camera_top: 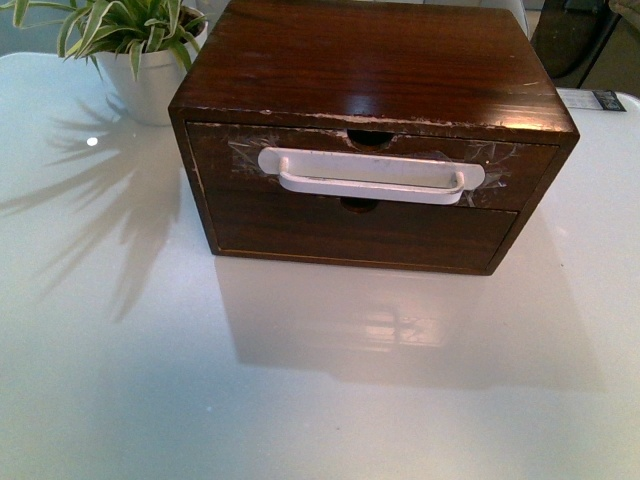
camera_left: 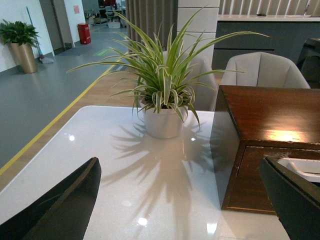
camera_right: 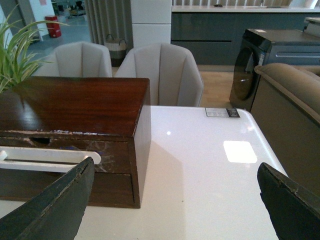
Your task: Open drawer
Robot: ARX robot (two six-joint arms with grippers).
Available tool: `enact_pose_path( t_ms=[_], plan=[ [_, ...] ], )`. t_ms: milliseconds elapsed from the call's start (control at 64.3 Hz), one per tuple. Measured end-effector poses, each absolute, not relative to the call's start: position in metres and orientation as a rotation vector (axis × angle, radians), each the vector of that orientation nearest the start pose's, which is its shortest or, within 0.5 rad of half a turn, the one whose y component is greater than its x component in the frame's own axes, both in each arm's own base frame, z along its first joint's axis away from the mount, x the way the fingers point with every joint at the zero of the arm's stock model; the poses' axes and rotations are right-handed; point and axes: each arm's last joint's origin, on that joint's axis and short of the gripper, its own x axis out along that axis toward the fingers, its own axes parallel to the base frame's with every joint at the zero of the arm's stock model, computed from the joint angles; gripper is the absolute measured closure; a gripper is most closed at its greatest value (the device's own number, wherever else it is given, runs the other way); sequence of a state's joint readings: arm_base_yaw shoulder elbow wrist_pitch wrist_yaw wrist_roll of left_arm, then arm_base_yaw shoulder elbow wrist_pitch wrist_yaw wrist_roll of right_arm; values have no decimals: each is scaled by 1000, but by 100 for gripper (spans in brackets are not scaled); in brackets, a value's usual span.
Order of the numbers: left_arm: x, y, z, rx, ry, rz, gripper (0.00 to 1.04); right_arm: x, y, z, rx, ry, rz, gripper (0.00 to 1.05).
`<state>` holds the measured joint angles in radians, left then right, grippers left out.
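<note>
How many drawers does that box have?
2: the top drawer with the white handle, and a plain lower drawer directly beneath it. The box's back is hidden.

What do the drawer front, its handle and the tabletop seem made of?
Drawer: dark-stained wood, grain visible, slight gloss, with crinkled clear tape patches. Handle: smooth white, probably plastic or painted metal. Tabletop: white and glossy, reflecting the box; possibly glass or lacquer.

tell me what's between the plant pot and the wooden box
Nothing; bare table with leaf shadow separates plant pot from wooden box, seen in the left wrist view.
</note>
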<state>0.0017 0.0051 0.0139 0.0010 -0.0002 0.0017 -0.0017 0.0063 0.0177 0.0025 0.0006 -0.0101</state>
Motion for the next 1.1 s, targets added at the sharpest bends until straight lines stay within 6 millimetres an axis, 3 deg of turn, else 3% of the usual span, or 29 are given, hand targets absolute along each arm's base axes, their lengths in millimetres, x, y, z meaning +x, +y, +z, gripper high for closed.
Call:
enact_pose_path(
  t_ms=[155, 264, 311, 420, 528, 653, 855, 1103],
  plan=[
    [97, 0, 168, 2, -9, 0, 8, 97, 0, 169, -10, -14, -2, 9],
    [99, -2, 165, -36, 457, -315, 8, 99, 0, 167, -62, 326, -231, 9],
    [99, -5, 161, -62, 526, -384, 8, 103, -1, 166, -117, 430, -279, 9],
    [106, -9, 163, -36, 546, -432, 8, 112, -5, 166, -188, 461, -272, 9],
    [117, -15, 173, 28, 499, -486, 8, 125, -9, 177, -277, 433, -190, 9],
    [144, -29, 179, 158, 456, -598, 8, 155, -11, 187, -506, 446, 67, 9],
    [185, -48, 182, 339, 402, -717, 8, 190, 1, 186, -778, 453, 335, 9],
    [220, -79, 179, 567, 291, -865, 8, 231, 27, 182, -951, 433, 527, 9]
  ],
)
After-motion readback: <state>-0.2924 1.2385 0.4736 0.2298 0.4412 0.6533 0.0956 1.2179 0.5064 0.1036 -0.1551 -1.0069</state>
